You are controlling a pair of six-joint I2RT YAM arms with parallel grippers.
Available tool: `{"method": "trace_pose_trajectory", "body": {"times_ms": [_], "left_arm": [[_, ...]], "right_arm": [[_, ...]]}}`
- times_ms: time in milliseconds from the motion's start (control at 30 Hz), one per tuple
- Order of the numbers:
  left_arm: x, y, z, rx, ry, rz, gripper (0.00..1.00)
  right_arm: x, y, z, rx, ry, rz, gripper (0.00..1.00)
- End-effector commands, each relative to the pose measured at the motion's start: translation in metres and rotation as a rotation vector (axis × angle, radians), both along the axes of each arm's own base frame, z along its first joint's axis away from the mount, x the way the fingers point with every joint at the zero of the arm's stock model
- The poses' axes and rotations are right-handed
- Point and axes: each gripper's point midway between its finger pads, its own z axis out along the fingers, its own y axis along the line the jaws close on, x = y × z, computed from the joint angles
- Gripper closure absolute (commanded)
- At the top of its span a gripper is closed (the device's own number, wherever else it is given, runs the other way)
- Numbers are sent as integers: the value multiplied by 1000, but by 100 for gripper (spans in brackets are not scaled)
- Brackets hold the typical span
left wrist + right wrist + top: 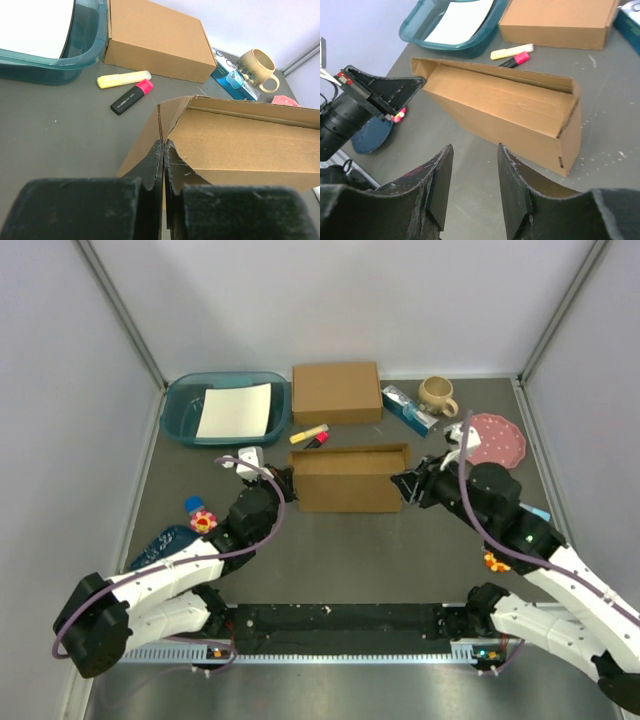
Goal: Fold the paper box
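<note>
Where the paper box (350, 480) sits in the middle of the table (350, 560), the closed left hand (289, 482) touches its left end; the right hand (399, 483), half open and empty, hovers just beside its right end.

In left wrist view, teal bin (50, 65) cropped at top, paper box (240, 145) cut off at right

The paper box (350, 480) sits mid-table; two markers (309, 432) lie behind it, another box (336, 392) behind those, a tub (183, 410) leftward.

Bright, even overhead light — soft shadows, nearest foreground slightly blurred.
</note>
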Motion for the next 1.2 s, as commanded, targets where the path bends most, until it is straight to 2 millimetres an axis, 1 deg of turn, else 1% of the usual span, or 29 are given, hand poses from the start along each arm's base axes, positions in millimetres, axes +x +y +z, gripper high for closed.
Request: {"method": "trace_pose_trajectory", "body": {"times_ms": [0,33,100,133,200,300,333,367,400,700,800,900,933,1167], "left_arm": [[-31,33,-105,316,296,2,100],[-31,32,-104,316,294,0,100],[-30,32,-102,318,289,-1,100],[-29,30,-101,318,285,-4,100],[-28,29,-98,325,276,-7,100],[-25,26,-94,330,266,-12,100],[-24,23,-91,328,259,-17,100],[-23,22,-91,331,260,-16,100],[-22,22,-91,331,260,-17,100],[-22,17,-94,347,262,-29,100],[-21,17,-92,348,255,-27,100],[-21,16,-91,348,254,-31,100],[-21,16,-92,351,255,-31,100],[-21,16,-92,355,254,-34,100]], "right_arm": [[2,-30,-1,-69,-21,-121,58],[4,-35,-10,-88,-15,-148,58],[11,-45,-18,-122,-17,-209,58],[15,-46,-27,-147,-7,-226,58],[21,-49,-34,-172,-8,-260,58],[32,-47,-41,-188,-20,-282,57],[36,-44,-39,-181,-27,-282,56],[42,-44,-45,-200,-13,-294,56],[44,-45,-47,-205,-8,-301,56],[73,-55,-55,-216,7,-367,55],[82,-58,-57,-215,10,-379,55],[88,-57,-56,-207,5,-377,56],[90,-55,-58,-213,10,-376,56],[100,-49,-52,-199,-10,-369,58]]}}
